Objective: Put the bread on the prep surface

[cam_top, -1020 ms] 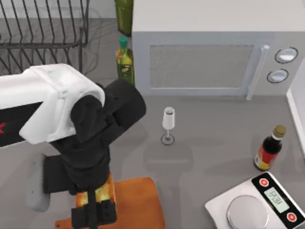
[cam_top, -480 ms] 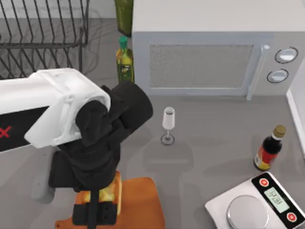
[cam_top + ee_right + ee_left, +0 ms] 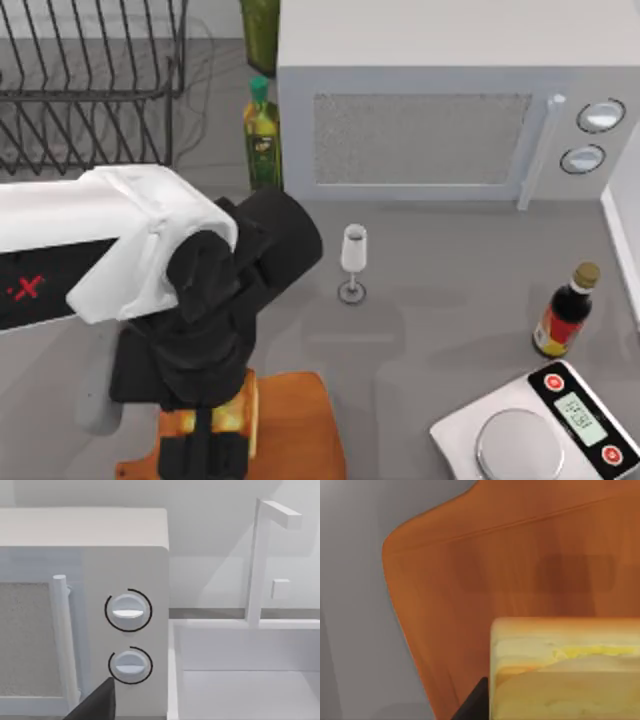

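So the bread (image 3: 240, 408) is mostly buried under our left arm in the top view, just a golden sliver poking out over the cutting board (image 3: 295, 430) at the desk's (image 3: 440, 300) front left. The left gripper (image 3: 205, 445) has its fingers clamped on the bread. The board itself is cut off by the frame's bottom edge, and we can't tell from above whether the bread touches the wood.

The left wrist view helps: the bread (image 3: 565, 670) fills the near corner, with the board (image 3: 470, 580) spread behind it and a soft dark shadow on the wood. One dark finger tip (image 3: 472, 702) peeks in beside the loaf.

Further out, a wine glass (image 3: 353, 262) stands mid-desk, looking empty. An oil bottle (image 3: 262, 130) sits by the microwave (image 3: 420, 110), a sauce bottle (image 3: 565, 310) and a scale (image 3: 540, 430) at the right, a wire rack (image 3: 90, 80) at back left.

The right wrist view faces the microwave's dials (image 3: 128, 611) and a sink (image 3: 245, 680) with its faucet (image 3: 260, 560); can't tell about the right fingers there.
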`<state>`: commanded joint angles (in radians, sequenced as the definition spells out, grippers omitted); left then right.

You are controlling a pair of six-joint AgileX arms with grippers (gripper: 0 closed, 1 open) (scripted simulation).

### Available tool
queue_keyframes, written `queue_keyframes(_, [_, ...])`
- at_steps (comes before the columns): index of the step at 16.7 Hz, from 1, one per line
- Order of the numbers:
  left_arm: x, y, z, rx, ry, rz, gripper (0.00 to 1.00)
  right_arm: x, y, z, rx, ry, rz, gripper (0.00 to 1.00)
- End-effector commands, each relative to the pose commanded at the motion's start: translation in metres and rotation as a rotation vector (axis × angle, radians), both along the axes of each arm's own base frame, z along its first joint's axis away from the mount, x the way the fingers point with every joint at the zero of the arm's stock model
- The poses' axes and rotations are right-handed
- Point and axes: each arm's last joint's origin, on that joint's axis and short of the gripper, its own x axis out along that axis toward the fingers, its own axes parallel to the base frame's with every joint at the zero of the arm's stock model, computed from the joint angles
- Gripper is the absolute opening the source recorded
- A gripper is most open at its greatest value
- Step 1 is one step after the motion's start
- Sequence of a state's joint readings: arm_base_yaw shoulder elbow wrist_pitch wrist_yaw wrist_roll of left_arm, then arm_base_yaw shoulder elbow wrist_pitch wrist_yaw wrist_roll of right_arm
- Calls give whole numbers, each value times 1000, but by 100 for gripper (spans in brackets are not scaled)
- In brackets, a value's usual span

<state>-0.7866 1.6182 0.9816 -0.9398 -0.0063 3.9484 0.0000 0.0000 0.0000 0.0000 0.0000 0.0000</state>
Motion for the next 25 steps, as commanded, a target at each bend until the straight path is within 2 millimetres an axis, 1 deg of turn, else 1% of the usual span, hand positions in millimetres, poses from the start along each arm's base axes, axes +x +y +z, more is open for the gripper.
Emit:
queue_keyframes(9, [-1,0,-28,0,-2,4,0,0,0,0,0,0,0,100])
queue_keyframes(13, [-1,0,-28,0,-1,4,0,0,0,0,0,0,0,100])
queue_keyframes(25, [-1,0,-28,0,-1,4,90,0,0,0,0,0,0,100])
